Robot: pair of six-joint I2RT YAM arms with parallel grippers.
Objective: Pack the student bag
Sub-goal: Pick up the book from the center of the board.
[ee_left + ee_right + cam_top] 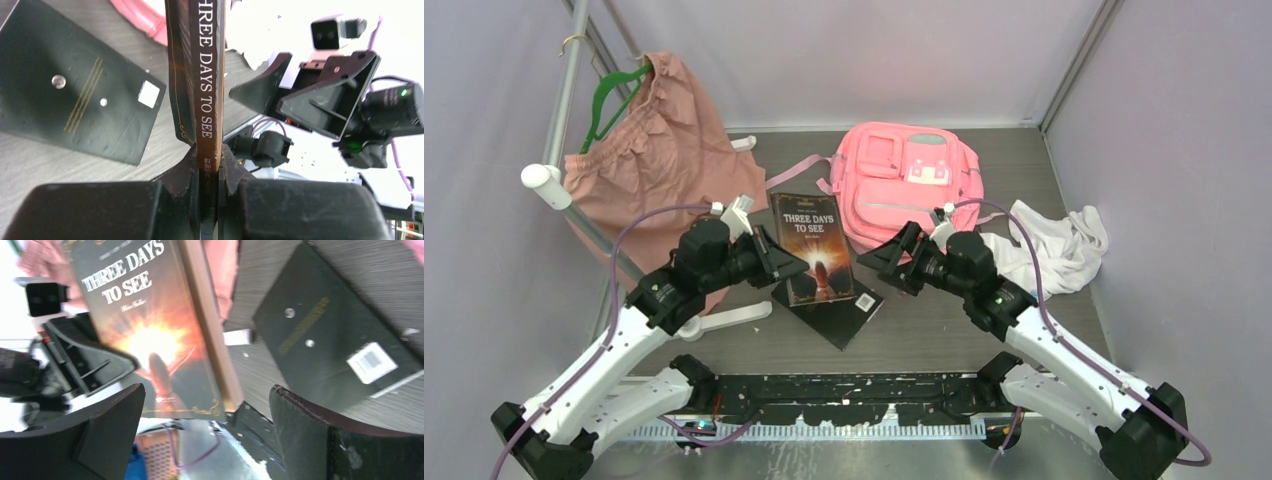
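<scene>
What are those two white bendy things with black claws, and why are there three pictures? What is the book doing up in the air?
They are two robot arms. One picture looks down from above; the other two come from small cameras on each wrist. The left gripper pinches a book called Three Days to See by its edge and holds it up. The right gripper is wide open and holds nothing. On the table lie a flat black folder, a bright pink student bag and a white cloth. A dusty-pink garment hangs on a green hanger at the left.
</scene>
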